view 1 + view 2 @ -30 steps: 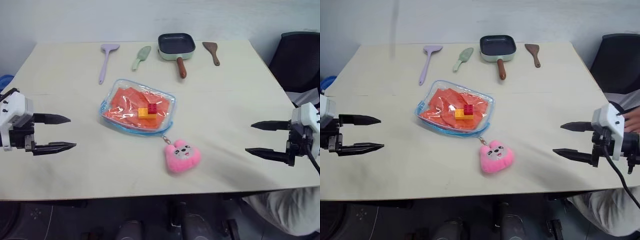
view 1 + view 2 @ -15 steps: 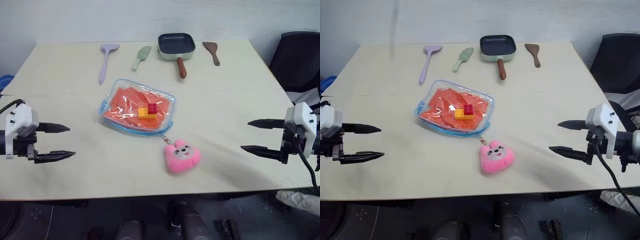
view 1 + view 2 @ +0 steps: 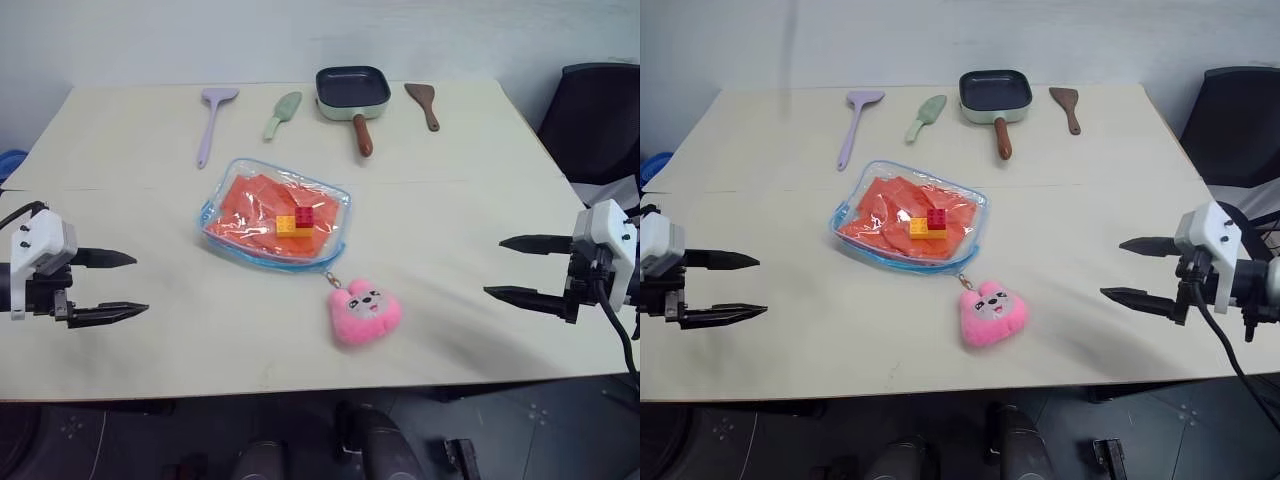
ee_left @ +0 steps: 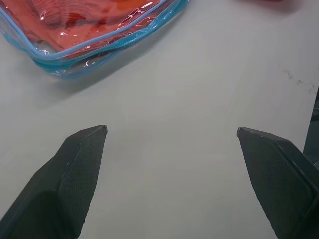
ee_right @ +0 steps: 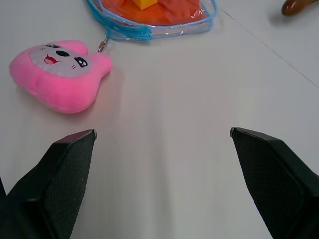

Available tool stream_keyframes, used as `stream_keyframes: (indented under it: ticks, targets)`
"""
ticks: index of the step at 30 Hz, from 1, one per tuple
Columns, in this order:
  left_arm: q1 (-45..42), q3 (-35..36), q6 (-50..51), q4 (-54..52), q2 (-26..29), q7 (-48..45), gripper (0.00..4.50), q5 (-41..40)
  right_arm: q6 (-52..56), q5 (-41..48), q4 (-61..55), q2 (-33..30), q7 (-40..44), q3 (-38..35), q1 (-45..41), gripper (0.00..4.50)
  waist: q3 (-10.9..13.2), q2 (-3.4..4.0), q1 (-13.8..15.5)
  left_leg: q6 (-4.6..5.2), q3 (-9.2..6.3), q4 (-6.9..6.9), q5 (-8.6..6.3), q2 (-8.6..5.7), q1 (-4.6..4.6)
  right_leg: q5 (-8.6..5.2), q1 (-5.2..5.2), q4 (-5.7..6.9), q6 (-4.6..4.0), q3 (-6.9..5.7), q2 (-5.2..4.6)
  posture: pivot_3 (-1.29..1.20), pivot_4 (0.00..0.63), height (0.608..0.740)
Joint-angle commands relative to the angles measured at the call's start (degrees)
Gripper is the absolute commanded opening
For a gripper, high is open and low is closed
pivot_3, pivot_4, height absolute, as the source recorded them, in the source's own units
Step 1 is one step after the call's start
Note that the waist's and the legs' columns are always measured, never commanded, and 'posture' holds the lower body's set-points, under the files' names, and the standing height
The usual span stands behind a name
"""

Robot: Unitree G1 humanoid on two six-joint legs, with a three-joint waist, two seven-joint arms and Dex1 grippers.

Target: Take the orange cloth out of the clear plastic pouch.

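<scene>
Head view, table (image 3: 130, 160): a big pale table with toys and kitchen things on it.
Head view, pouch (image 3: 276, 212): it lies flat near the middle of the table, between the two hands and a bit farther back than both.
Head view, cloth (image 3: 250, 205): it is orange and it is inside the pouch.
Head view, bricks (image 3: 297, 221): a red one and a yellow one sit at the pouch, over the cloth. I cannot tell if they are inside it or on top.
Head view, charm (image 3: 365, 311): a pink plush face, joined to the near corner of the pouch by a little chain.
Head view, left gripper (image 3: 120, 285): it is at the left edge of the table, fingers spread wide, holding nothing. The pouch is well apart from it, toward the middle.
Head view, right gripper (image 3: 518, 267): it is at the right edge, fingers spread wide, holding nothing. The pouch is well apart from it; the charm is nearer.
Head view, back row: a purple spatula (image 3: 211, 121), a green scoop (image 3: 283, 113), a pan (image 3: 353, 97) and a brown spatula (image 3: 423, 104).
Left wrist view: the two dark fingers stand far apart over bare table, and the blue-edged pouch with the cloth lies ahead of them, not touching.
Right wrist view: the fingers stand far apart, with the charm ahead near one finger and the pouch edge past it.
</scene>
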Motion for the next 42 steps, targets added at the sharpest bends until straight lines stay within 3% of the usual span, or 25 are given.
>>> stream_keyframes:
  ticks: [1, 9, 14, 22, 28, 38, 42]
  targets:
    - [-5.87, -1.97, 0.22, -1.30, -2.67, 2.49, 4.42, -1.86, 0.44, 1.04, -2.85, 1.16, -1.61, -0.15, -0.99, 4.50, 0.00, 0.00, 0.03, 0.00, 0.00, 0.00, 0.00, 0.00, 0.00, 0.00, 0.01, 0.01, 0.00, 0.00, 0.00, 0.00, 0.150, 0.740]
    - [-27.37, -19.46, -3.77, 4.62, -16.00, 5.54, 4.42, 4.69, 7.99, 8.45, -17.28, 8.15, -10.71, 2.14, -1.96, 4.50, 0.00, -0.01, 0.96, -0.10, 0.22, 0.45, -0.01, -0.10, -0.11, 0.03, 0.00, 0.36, 0.00, -0.16, 0.02, 0.00, 0.150, 0.740]
    - [-40.96, -28.84, -17.47, 22.20, -25.04, 6.70, 4.42, 15.26, 10.79, 11.25, -24.17, 10.60, -15.70, 3.37, -1.10, 4.50, -0.01, -0.02, 1.44, -0.14, 0.23, 0.73, -0.05, -0.19, -0.17, 0.05, 0.08, 0.35, -0.01, -0.19, 0.12, 0.00, 0.150, 0.740]
    - [-58.77, -34.01, -32.03, 53.67, -37.82, 7.04, 4.42, 23.66, 12.87, 14.32, -30.51, 12.16, -21.95, 0.78, 3.45, 4.50, -0.01, -0.07, 1.48, -0.06, 0.20, 0.74, -0.08, -0.25, -0.20, 0.09, 0.11, 0.33, 0.04, -0.23, 0.12, 0.00, 0.150, 0.740]
    - [-63.95, -33.15, -35.46, 66.48, -44.14, 9.98, 4.42, 26.61, 13.77, 16.97, -34.83, 12.62, -26.50, -3.01, 8.00, 4.50, -0.01, -0.10, 1.31, 0.01, 0.20, 0.73, -0.12, -0.25, -0.18, 0.11, 0.12, 0.34, 0.08, -0.24, 0.11, 0.00, 0.150, 0.740]
    - [-64.84, -34.22, -38.20, 70.61, -50.03, 15.72, 4.42, 32.17, 15.16, 21.37, -38.94, 10.88, -31.48, -7.76, 10.67, 4.50, 0.00, -0.13, 1.44, 0.06, 0.16, 0.74, -0.14, -0.25, -0.18, 0.12, 0.15, 0.31, 0.10, -0.23, 0.09, 0.00, 0.150, 0.740]
    - [-64.62, -33.29, -38.03, 70.69, -50.06, 15.65, 3.57, 32.68, 15.48, 22.75, -39.97, 10.47, -32.95, -8.72, 11.38, 4.50, 0.00, -0.14, 1.39, 0.07, 0.00, 0.71, -0.15, -0.24, -0.17, 0.12, 0.15, 0.31, 0.10, -0.21, 0.10, 0.00, 0.150, 0.740]
